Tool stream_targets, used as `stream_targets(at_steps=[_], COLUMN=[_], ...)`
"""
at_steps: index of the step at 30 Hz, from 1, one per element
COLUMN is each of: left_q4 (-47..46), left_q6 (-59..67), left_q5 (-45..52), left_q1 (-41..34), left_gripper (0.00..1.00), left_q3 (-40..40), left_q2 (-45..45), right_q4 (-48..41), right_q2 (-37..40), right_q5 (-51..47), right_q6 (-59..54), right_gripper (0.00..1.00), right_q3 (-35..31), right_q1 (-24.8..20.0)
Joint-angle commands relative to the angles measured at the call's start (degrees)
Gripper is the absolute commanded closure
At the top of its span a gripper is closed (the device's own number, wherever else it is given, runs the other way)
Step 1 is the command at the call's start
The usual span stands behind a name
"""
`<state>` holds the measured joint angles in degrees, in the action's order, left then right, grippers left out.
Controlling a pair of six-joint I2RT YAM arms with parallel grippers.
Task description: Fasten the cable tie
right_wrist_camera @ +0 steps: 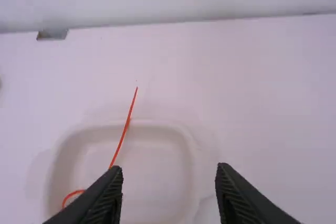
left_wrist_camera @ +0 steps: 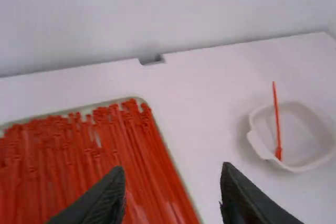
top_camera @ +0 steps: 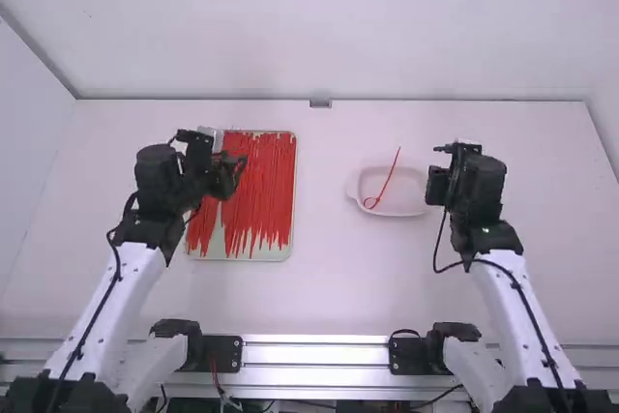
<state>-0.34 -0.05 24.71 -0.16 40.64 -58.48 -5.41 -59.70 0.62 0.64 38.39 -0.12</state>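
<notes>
The white table [top_camera: 338, 278] holds a tray [top_camera: 293, 157] of loose red ties [top_camera: 256, 191], cut off in the left wrist view. The left gripper [left_wrist_camera: 173, 174] hangs above them, jaws spread and empty. One looped tie [top_camera: 385, 184] lies in a white bowl [top_camera: 411, 205], its loop partly hidden behind a finger [right_wrist_camera: 100, 198] of the right gripper [right_wrist_camera: 168, 174]. This gripper is just beside the bowl, jaws also spread and empty.

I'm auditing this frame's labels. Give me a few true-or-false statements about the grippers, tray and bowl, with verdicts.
1. The left gripper hovers open above the red ties on the tray. True.
2. The right gripper grips a tie. False: it is open and empty, near the bowl.
3. The bowl holds one looped tie, its tail poking past the rim. True.
4. The tray sits before the right arm. False: it lies before the left arm.
</notes>
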Motion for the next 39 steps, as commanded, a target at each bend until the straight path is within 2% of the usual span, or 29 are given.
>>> stream_targets(at_steps=[1,3,13,20,30,34,39], left_q4=[0.34,0.34,0.34,0.34,0.34,0.34,0.34], left_q6=[0.05,0.05,0.05,0.05,0.05,0.05,0.05], left_q5=[-6.4,-9.35,-22.81,-24.71,-24.71,-24.71,-24.71], left_q1=[0.16,0.16,0.16,0.16,0.16,0.16,0.16], left_gripper=[0.58,0.64,0.87,1.0,1.0,1.0,1.0], left_q3=[-3.63,-6.57,-20.03,-27.58,-37.58,-40.64,-40.64], left_q2=[4.26,7.2,20.66,28.22,38.22,41.75,45.88], right_q4=[2.48,5.41,5.41,5.41,5.41,5.41,5.41], right_q2=[4.07,7.01,20.55,28.23,38.45,42.1,46.35], right_q5=[-0.62,-0.62,-0.62,-0.62,-0.62,-0.62,-0.62], right_q6=[-0.64,-0.64,-0.64,-0.64,-0.64,-0.64,-0.64], right_gripper=[0.59,0.64,0.88,1.0,1.0,1.0,1.0], right_q3=[-3.76,-6.71,-20.25,-27.92,-38.15,-38.39,-38.39], right_q1=[0.12,0.12,0.12,0.12,0.12,0.12,0.12])
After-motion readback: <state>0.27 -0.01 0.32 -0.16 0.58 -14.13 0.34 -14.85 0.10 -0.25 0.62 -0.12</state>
